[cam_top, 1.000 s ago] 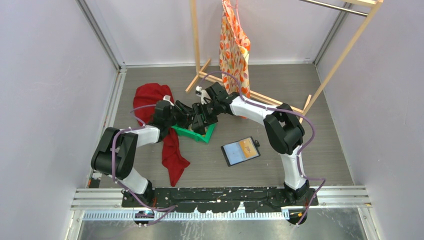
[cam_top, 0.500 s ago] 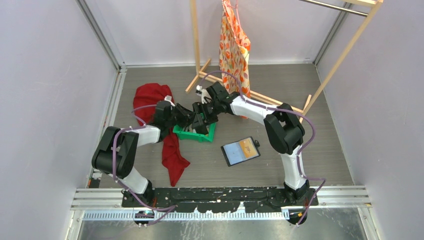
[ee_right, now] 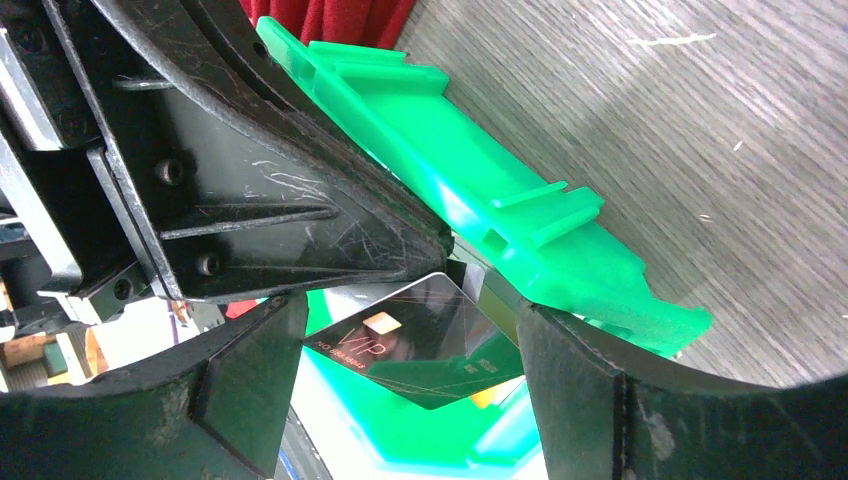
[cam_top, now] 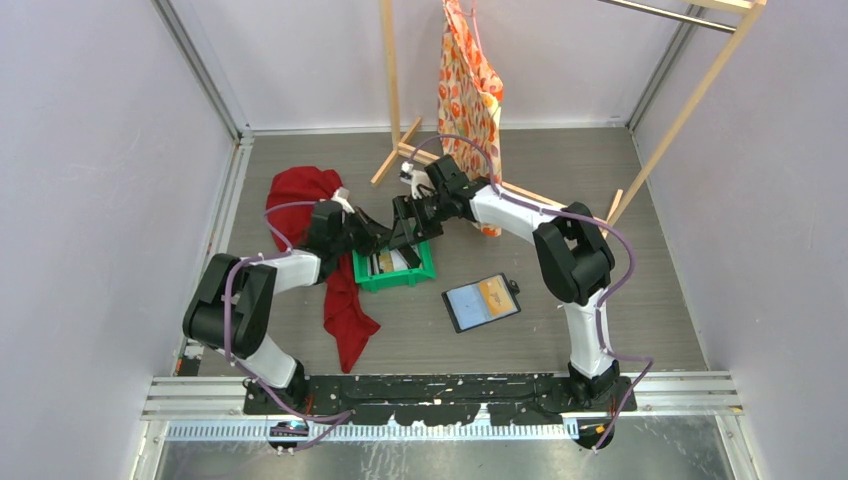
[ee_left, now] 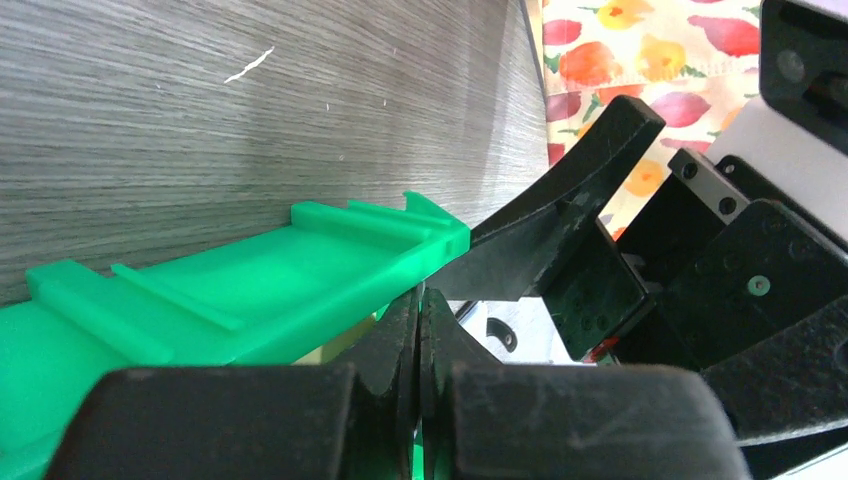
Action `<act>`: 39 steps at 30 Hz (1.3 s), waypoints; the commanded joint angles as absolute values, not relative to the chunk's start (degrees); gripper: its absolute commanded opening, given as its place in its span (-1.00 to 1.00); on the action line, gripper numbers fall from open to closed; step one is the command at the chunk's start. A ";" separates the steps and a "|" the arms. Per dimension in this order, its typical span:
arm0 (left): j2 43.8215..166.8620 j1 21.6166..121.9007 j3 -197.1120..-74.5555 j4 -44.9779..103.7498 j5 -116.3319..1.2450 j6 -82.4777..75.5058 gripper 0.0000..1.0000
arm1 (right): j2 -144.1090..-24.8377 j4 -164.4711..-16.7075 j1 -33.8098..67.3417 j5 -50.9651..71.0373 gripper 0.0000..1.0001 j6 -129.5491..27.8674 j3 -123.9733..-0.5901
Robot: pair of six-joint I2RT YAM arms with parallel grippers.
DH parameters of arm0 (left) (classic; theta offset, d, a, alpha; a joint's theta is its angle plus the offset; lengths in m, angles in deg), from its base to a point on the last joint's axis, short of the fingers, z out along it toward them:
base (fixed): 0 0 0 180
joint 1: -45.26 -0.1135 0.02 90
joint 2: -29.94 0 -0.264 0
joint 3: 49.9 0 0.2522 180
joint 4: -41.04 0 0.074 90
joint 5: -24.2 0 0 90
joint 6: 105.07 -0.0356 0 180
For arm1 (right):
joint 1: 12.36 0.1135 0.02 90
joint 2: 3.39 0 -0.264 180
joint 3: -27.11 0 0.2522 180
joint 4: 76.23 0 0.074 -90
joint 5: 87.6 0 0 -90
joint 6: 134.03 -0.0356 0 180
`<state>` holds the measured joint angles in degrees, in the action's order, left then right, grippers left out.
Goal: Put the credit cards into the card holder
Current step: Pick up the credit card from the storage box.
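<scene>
The green tray (cam_top: 427, 274) lies flat in the middle, with a yellowish credit card (cam_top: 385, 263) and a whitish one (cam_top: 406, 261) showing inside. Over its far left corner my left gripper (cam_top: 383, 243) is shut, pinching a corner of a dark credit card (ee_right: 420, 345) marked VIP, which hangs tilted above the tray floor. My right gripper (cam_top: 405, 232) stands open around that card without touching it. In the left wrist view the jaws (ee_left: 420, 300) are pressed together beside the tray wall (ee_left: 250, 290). The card holder (cam_top: 482, 302) lies open to the right with an orange card (cam_top: 492, 293) in it.
A red cloth (cam_top: 312, 195) lies left of the tray and runs under my left arm. A wooden rack (cam_top: 395, 90) with a floral cloth (cam_top: 468, 95) stands at the back. Pale walls close in both sides.
The tray has turned and shifted a little to the right. My left jaws have closed. The right gripper has drawn back a little and opened wider.
</scene>
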<state>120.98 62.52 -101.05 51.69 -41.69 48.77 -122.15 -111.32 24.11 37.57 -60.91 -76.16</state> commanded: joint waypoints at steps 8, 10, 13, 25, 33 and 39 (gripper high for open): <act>113.92 63.80 -101.73 39.44 -41.96 36.50 -0.99 | -118.48 -108.25 21.75 44.21 0.81 -56.37 -78.93; 112.06 63.80 -102.11 36.57 -43.36 34.21 -0.99 | -118.57 -108.51 21.50 45.01 0.82 -56.40 -79.27; 109.74 63.80 -102.10 34.05 -45.38 31.68 -0.99 | -118.70 -108.58 21.46 46.15 0.81 -56.46 -79.07; 98.04 63.74 -100.41 31.88 -51.31 24.70 -0.99 | -117.50 -108.77 21.47 50.65 0.82 -55.25 -78.91; 90.31 63.72 -101.38 30.69 -53.60 18.52 -0.99 | -115.13 -113.02 21.45 58.01 0.83 -48.80 -79.77; 87.40 63.63 -101.80 33.51 -48.11 19.35 -0.99 | -110.47 -119.84 21.43 63.02 0.85 -41.49 -79.10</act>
